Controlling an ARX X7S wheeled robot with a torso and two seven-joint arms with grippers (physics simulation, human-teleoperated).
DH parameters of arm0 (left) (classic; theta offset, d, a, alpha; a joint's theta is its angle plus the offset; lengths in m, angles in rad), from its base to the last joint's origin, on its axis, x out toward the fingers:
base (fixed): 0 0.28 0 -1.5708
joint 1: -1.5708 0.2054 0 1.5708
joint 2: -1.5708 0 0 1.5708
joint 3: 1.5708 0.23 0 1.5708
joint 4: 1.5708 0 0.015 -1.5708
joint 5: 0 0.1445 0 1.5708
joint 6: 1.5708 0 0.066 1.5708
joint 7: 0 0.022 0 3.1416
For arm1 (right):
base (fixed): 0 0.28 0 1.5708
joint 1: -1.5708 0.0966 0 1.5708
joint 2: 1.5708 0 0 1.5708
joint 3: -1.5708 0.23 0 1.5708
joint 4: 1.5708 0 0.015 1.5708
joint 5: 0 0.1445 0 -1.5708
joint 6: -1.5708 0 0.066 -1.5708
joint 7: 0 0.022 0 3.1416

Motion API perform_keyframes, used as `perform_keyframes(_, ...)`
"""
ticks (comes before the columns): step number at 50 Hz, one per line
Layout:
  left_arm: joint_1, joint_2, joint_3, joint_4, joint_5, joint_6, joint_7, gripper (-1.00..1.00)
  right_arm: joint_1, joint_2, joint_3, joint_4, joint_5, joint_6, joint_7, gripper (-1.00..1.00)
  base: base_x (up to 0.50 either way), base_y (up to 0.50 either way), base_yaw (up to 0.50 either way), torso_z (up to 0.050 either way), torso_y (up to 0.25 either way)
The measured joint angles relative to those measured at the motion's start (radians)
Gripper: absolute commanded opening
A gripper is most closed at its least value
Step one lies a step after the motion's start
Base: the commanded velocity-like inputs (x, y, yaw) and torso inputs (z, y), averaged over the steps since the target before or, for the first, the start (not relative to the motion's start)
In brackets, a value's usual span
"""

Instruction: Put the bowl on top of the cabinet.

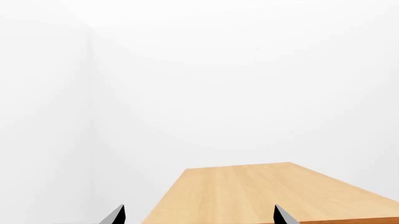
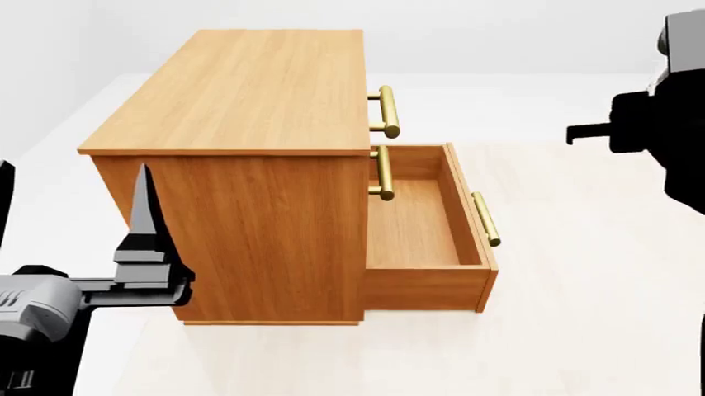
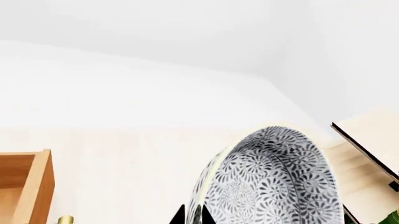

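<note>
A pale, cream-coloured floor (image 2: 573,330) is stretching across the scene. A warm-brown wooden cabinet (image 2: 243,99) is standing directly on it at centre left, its bottom drawer (image 2: 424,227) hanging open to the right just above the floor.

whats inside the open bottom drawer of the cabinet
The open drawer of the cabinet shows only its bare wooden floor and walls. Its rear part, under the cabinet body, is hidden. The bowl isn't there: it is in the right tool.

White walls (image 1: 249,84), pale wood-grain floor (image 2: 595,313), even light.
</note>
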Motion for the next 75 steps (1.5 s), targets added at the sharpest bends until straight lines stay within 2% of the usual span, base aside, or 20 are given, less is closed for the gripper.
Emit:
perform_keyframes(24,-0.01,0.008,0.016,-0.004,0.003,-0.002,0.005,1.0,0.355,-0.141,-0.308,0.358,-0.06,-0.11,-0.14,-1.0,0.0,0.0,0.0,0.0,0.0)
perform_keyframes(45,-0.012,0.012,0.026,-0.012,0.005,0.006,0.011,1.0,0.565,-0.31,-0.451,0.649,-0.084,-0.207,-0.273,-1.0,0.0,0.0,0.0,0.0,0.0)
perform_keyframes(52,-0.014,0.012,0.027,-0.015,0.004,0.009,0.013,1.0,0.601,-0.353,-0.477,0.66,-0.076,-0.198,-0.301,-1.0,0.0,0.0,0.0,0.0,0.0)
perform_keyframes(75,-0.018,0.017,0.036,-0.017,0.007,0.009,0.015,1.0,0.664,-0.466,-0.486,0.496,0.01,-0.048,-0.335,-1.0,0.0,0.0,0.0,0.0,0.0)
